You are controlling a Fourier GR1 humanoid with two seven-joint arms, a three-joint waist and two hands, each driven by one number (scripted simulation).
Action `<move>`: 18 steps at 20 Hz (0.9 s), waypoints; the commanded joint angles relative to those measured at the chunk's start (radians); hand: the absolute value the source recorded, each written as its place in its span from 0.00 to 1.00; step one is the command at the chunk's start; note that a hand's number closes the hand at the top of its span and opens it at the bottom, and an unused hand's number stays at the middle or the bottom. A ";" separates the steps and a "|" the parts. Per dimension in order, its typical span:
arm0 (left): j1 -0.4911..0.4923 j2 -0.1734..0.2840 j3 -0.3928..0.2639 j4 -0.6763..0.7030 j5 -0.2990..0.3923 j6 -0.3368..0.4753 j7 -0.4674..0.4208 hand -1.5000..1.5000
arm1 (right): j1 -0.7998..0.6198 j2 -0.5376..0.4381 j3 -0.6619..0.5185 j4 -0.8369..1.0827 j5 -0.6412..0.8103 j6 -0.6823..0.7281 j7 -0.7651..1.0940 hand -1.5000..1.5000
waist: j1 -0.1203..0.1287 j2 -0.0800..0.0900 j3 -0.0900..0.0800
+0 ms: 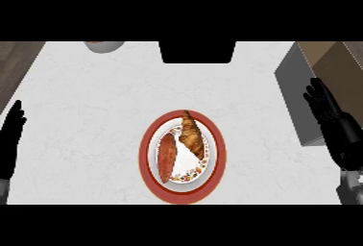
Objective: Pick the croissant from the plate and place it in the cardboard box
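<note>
A golden-brown croissant (pixel 188 132) lies on the upper right part of a round plate (pixel 216 158) with a red rim and a flowered white centre. Beside it on the plate's left half lies a long reddish-brown piece of food (pixel 167 156). The cardboard box (pixel 312 91) stands at the right edge, grey outside and brown inside, and is partly cut off by the view. My right hand (pixel 333 120) is open with fingers up, just in front of the box and to the right of the plate. My left hand (pixel 10 139) rests open at the left edge.
A black object (pixel 197 52) sits at the counter's far edge in the middle. A greyish bowl-like object (pixel 103 46) shows at the far left, cut off by the view. The white counter (pixel 85 110) ends in dark wood at the upper left corner.
</note>
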 commanded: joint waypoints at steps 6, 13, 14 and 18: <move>-0.182 -0.023 -0.166 -0.188 -0.043 -0.200 -0.148 0.50 | -0.336 -0.057 0.135 -0.280 0.200 0.020 -0.078 0.00 | -0.029 -0.021 -0.031; -0.198 -0.062 -0.206 -0.202 -0.019 -0.284 -0.156 0.50 | -0.337 -0.135 0.358 -0.224 0.638 -0.012 -0.068 0.00 | 0.000 0.003 -0.022; -0.233 -0.069 -0.204 -0.156 -0.020 -0.303 -0.162 0.50 | -0.341 -0.157 0.373 -0.215 0.669 0.005 -0.100 0.00 | -0.011 0.006 -0.022; -0.244 -0.081 -0.190 -0.143 -0.012 -0.321 -0.157 0.50 | -0.456 -0.162 0.451 -0.175 0.802 0.075 -0.047 0.00 | -0.001 0.005 -0.023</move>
